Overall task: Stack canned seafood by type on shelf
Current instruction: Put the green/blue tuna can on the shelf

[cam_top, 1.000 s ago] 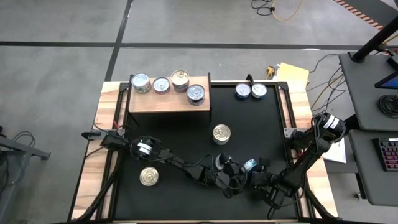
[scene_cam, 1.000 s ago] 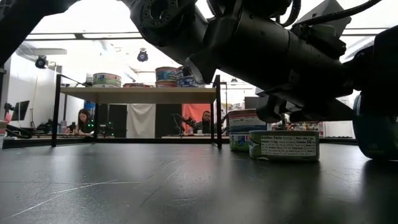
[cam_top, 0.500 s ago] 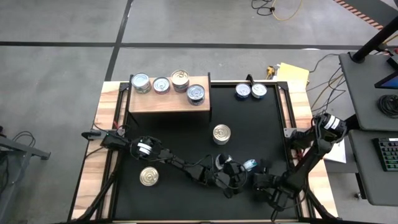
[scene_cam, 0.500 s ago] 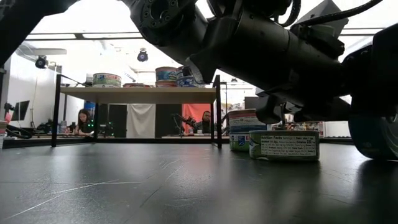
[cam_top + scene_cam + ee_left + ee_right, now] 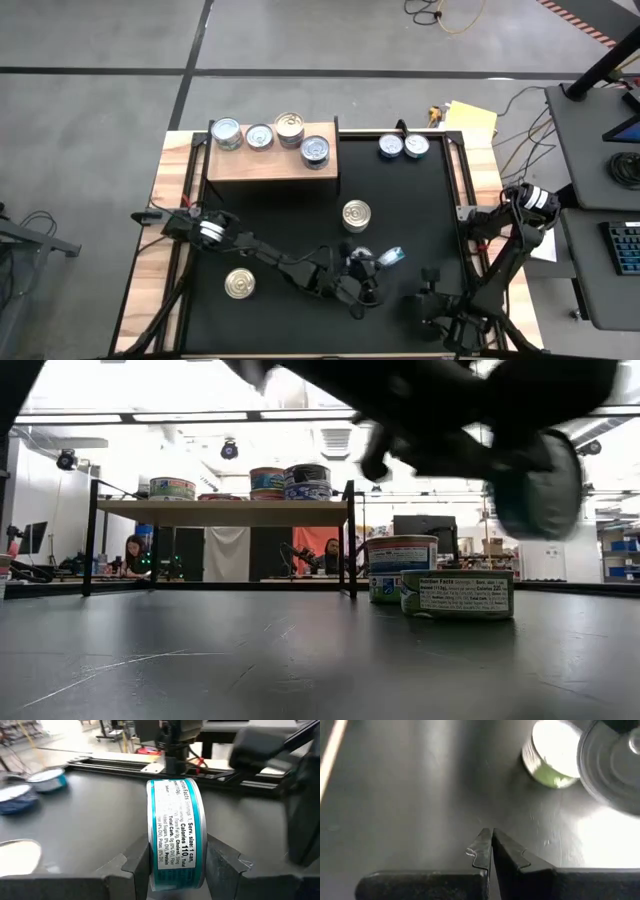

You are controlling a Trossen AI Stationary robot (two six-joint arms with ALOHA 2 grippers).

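From above, my left gripper (image 5: 385, 260) pinched a teal-labelled can (image 5: 392, 257) on edge over the black table (image 5: 290, 215), below a gold-topped can (image 5: 356, 215); my right gripper (image 5: 432, 276) waited toward the table's near right corner. Four cans stood on the shelf (image 5: 270, 165) at the far left, two blue ones (image 5: 403, 147) at the far edge, one gold can (image 5: 239, 284) near left, with bare black between. At table height, my blurred arm hung over three standing cans (image 5: 440, 582), two of them stacked; the shelf (image 5: 220, 512) stood behind. My left wrist saw the can (image 5: 176, 832) upright between both fingers (image 5: 137, 865), pressed at its flat ends. My right wrist saw fingers (image 5: 491, 850) pressed together on nothing, above bare table.
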